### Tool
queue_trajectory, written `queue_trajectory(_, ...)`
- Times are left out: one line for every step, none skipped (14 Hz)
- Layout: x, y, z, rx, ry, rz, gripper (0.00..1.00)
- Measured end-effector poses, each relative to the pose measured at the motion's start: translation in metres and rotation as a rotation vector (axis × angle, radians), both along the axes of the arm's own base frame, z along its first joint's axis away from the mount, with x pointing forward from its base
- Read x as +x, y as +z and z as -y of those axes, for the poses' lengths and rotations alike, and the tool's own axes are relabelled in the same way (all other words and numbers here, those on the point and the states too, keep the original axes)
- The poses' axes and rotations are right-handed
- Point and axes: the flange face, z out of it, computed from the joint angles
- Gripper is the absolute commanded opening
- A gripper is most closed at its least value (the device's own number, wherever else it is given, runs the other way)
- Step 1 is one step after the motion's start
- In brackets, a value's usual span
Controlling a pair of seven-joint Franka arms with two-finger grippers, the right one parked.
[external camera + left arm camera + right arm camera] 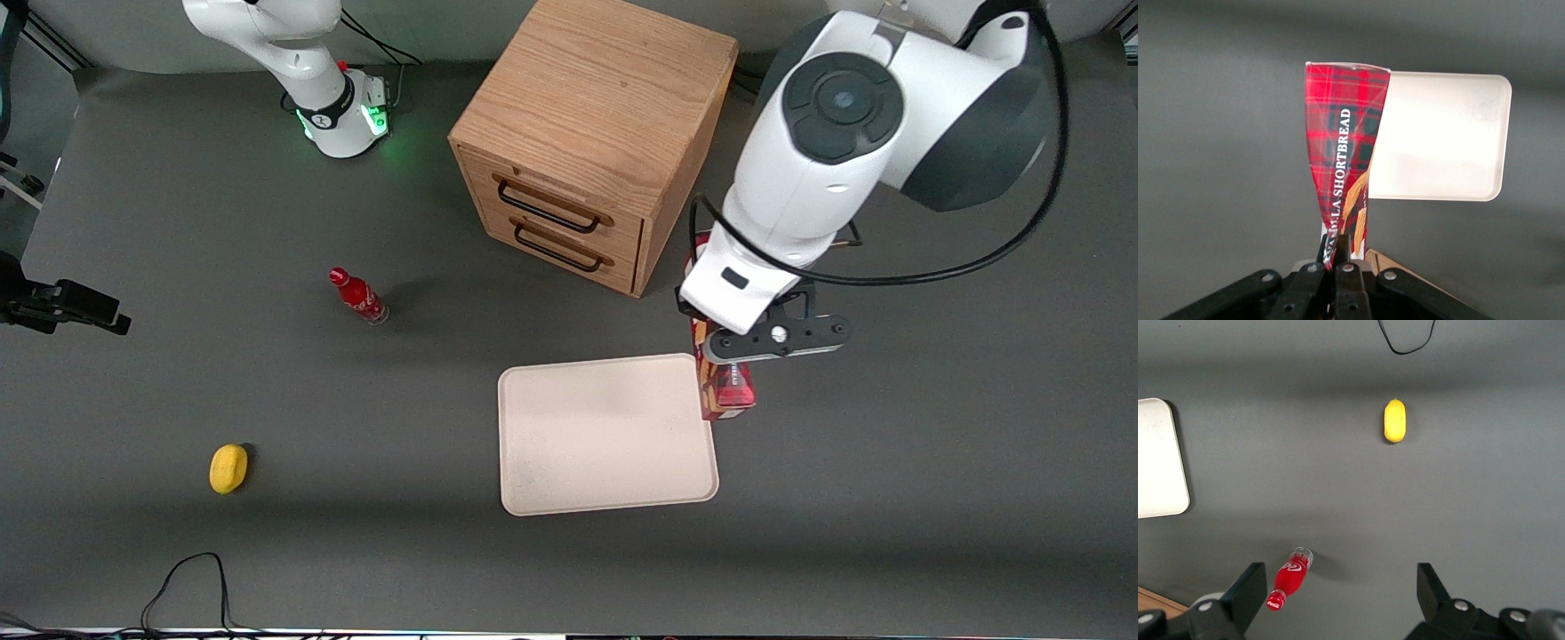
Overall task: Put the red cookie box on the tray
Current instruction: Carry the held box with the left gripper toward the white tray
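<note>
The red cookie box (1341, 153), a red tartan carton with cookie pictures, is pinched at one end between my gripper's (1337, 245) shut fingers and points away from the wrist. In the front view the box (727, 387) hangs below the gripper (716, 348), right at the edge of the tray (605, 444) toward the working arm's end. The cream tray (1445, 147) lies flat on the dark table with nothing on it. The box's lower end hangs clear of the table.
A wooden two-drawer cabinet (591, 133) stands farther from the front camera than the tray, close to the arm. A small red bottle (358, 296) and a yellow fruit (228, 468) lie toward the parked arm's end of the table.
</note>
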Motion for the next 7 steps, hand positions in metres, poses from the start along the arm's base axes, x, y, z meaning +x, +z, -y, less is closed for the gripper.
queue_trajectory(0.005,-0.014,0.000,0.009,-0.004,-0.010,0.00)
queue_trajectory(0.016,-0.035,-0.001,0.020,-0.008,-0.015,0.00)
queue_trajectory(0.027,-0.058,-0.002,0.033,-0.015,-0.015,0.00)
queue_trajectory(0.038,-0.082,-0.002,0.045,-0.018,-0.009,0.00)
queue_trajectory(0.049,-0.108,0.000,0.048,-0.021,-0.002,0.00)
queue_trajectory(0.058,-0.135,0.001,0.044,-0.023,0.009,0.00)
queue_trajectory(0.065,-0.160,0.002,0.035,-0.026,0.029,0.00)
